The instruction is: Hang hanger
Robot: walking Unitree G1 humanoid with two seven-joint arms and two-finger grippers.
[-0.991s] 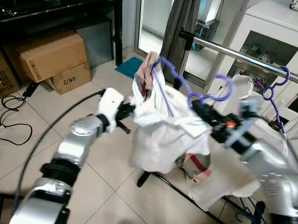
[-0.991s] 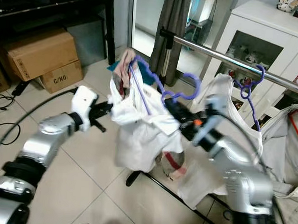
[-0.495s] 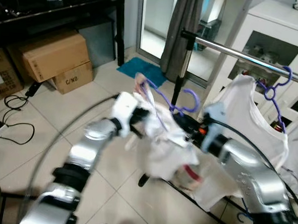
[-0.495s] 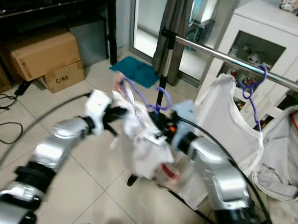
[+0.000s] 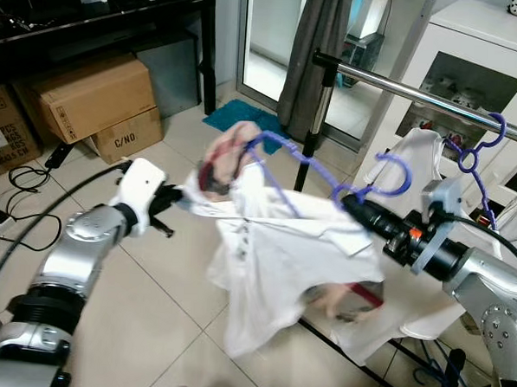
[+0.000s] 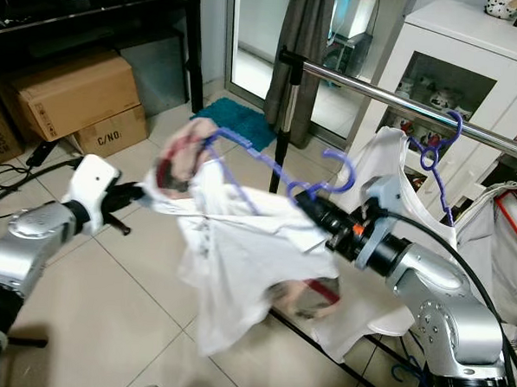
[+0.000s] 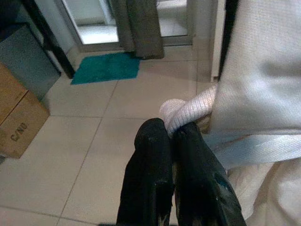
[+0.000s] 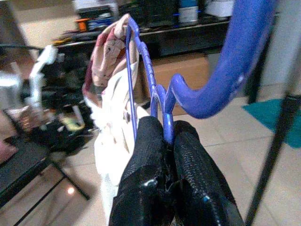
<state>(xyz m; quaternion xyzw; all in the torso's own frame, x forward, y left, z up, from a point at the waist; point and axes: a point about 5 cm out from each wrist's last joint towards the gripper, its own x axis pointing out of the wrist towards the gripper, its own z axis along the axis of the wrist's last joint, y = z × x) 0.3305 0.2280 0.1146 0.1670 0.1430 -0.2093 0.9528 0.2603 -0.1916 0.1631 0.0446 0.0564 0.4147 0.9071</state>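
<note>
Rail [image 5: 420, 96] runs above and behind the purple hanger [image 5: 286, 165], with bare tiled floor [image 5: 140, 309] below. Right pincer [image 8: 162, 136] is clamped on the hanger's neck, hook [image 5: 397, 170] toward the rail, long axis slanting up toward the robot's left. Left pincer [image 7: 171, 136] pinches the white shirt [image 5: 281, 255] draped on it.

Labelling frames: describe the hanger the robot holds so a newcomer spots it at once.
Find the silver rail. Below and left of it, the right pincer pinches a purple hanger draped with a white shirt. The other purple hanger is already hooked on the rail.

The small cardboard box [image 5: 124, 136] on the floor reads "C/NO."; no other print is legible.
</note>
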